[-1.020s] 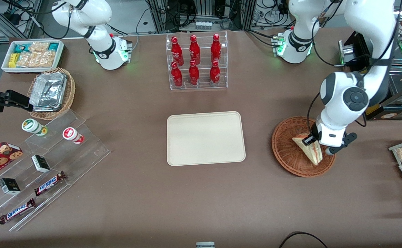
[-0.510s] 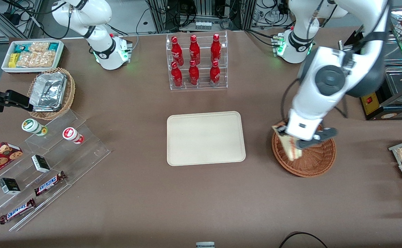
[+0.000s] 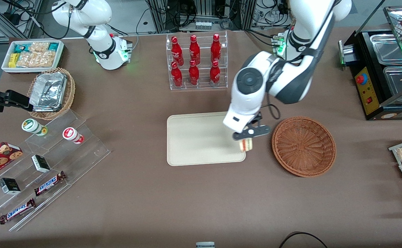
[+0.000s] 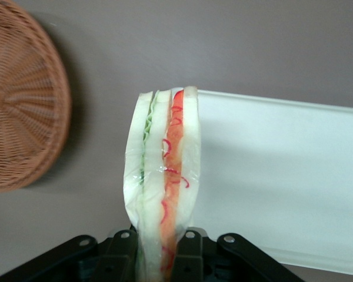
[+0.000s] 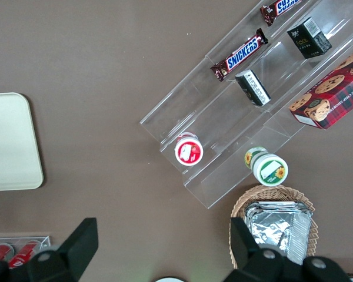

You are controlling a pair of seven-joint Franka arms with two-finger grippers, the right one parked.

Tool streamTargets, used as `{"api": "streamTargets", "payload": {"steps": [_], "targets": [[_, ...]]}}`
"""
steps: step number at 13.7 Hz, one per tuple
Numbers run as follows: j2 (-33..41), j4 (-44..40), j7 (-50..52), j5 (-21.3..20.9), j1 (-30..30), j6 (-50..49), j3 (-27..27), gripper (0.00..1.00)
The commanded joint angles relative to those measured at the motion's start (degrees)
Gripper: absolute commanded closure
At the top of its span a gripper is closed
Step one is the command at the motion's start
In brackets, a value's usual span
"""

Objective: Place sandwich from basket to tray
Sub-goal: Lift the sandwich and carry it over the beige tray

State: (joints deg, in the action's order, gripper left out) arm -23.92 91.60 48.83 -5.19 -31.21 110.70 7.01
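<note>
My left gripper (image 3: 246, 136) is shut on the sandwich (image 3: 246, 145), a wrapped wedge of white bread with red and green filling. It holds it in the air above the edge of the cream tray (image 3: 194, 144) that faces the basket. In the left wrist view the sandwich (image 4: 163, 176) hangs between the black fingers (image 4: 120, 255), over the tray's rim (image 4: 282, 176). The reddish-brown wicker basket (image 3: 303, 146) stands empty beside the tray, toward the working arm's end; it also shows in the left wrist view (image 4: 20, 106).
A clear rack of red bottles (image 3: 196, 62) stands farther from the camera than the tray. A tan basket of foil containers (image 3: 51, 92), a white snack bin (image 3: 32, 55) and clear steps with snack bars (image 3: 42, 172) lie toward the parked arm's end. A black appliance (image 3: 383, 69) stands at the working arm's end.
My gripper has lifted the sandwich out of the basket and carried it sideways to the tray's near edge. The basket is now empty.
</note>
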Motion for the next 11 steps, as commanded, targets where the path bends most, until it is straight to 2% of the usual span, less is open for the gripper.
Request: {"api": "streamTargets", "payload": {"steps": [1,5,11], "targets": [[-5.59,-6.07,0.91,-0.18,-4.02,1.26,-0.68,1.0],[-11.22,-7.75,1.0,-0.26,-7.81,7.39,-0.68,1.0],[-15.36,-6.44,0.56,-1.14,-10.89,14.18,-0.85,1.0]]}}
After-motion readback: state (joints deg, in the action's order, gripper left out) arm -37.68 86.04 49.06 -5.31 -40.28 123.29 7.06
